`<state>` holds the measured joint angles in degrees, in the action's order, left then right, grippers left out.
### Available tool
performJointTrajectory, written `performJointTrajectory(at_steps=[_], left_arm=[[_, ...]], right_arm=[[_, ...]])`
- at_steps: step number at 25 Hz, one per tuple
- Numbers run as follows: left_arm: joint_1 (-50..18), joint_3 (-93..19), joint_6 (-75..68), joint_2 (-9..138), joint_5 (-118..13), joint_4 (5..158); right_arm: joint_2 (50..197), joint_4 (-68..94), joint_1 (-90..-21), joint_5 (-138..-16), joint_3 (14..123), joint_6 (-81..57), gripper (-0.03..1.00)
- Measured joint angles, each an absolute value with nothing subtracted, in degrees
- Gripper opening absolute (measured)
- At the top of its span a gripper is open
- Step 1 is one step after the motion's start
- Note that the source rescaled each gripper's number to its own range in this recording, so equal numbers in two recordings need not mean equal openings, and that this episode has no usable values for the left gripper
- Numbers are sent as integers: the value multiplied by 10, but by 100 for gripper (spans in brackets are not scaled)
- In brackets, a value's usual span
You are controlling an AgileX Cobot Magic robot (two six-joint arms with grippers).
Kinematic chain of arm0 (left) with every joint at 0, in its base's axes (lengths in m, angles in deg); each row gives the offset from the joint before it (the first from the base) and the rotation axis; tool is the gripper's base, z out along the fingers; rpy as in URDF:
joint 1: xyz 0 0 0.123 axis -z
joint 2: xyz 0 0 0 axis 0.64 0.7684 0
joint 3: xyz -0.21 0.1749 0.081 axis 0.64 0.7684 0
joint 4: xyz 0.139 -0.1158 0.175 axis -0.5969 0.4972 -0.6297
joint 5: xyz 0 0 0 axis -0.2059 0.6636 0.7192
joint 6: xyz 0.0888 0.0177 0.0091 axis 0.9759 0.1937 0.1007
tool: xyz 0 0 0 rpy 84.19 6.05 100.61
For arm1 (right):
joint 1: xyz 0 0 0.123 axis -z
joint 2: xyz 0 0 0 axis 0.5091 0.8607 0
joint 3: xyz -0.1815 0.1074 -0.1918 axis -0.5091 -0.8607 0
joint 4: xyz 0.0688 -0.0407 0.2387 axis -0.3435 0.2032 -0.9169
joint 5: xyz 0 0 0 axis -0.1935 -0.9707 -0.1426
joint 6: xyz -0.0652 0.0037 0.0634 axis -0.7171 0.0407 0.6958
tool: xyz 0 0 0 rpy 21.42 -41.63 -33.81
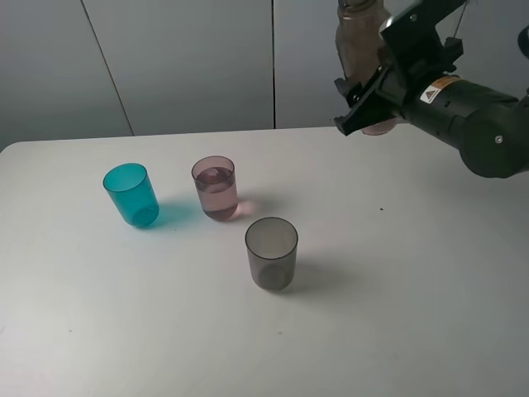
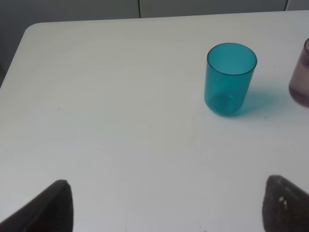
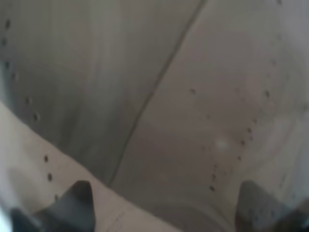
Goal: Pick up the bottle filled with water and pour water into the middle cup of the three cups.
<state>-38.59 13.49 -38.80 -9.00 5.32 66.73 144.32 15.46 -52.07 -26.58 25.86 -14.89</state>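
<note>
The high camera looks down on my table [image 1: 413, 314] from the front, with the grey wall [image 1: 190, 66] behind it. My left wrist camera sits low over the table, facing the teal cup [image 2: 231, 79] (the high view shares it, on its left side) and catching the pink cup [image 2: 300, 77] at its edge. My right wrist camera is pressed against the bottle [image 3: 159, 96], which fills its frame.

Teal cup [image 1: 131, 193]; mid cup [image 1: 216, 187] pink; grey cup [image 1: 271, 252]; bottle [image 1: 355, 41] smoky brn (transl.); tbl [image 1: 413, 289] white.
</note>
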Motion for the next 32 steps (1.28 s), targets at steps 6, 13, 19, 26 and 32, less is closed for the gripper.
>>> performJointTrajectory(at_steps=[6,13,19,26,32], left_arm=[[-386,135,-387,-90,53,667],[-386,135,-386,-90,53,667],[-386,135,-386,-90,53,667],[-386,135,-388,-90,53,667],[-386,135,-388,-90,53,667]], right_arm=[[1465,184,-429,-243,244,37,1],[1581,246,-371,-132,244,109,1],[1664,265,-370,-63,246,117,1],[1699,280,-370,-57,256,126,1],[1699,282,-370,-57,257,132,1]])
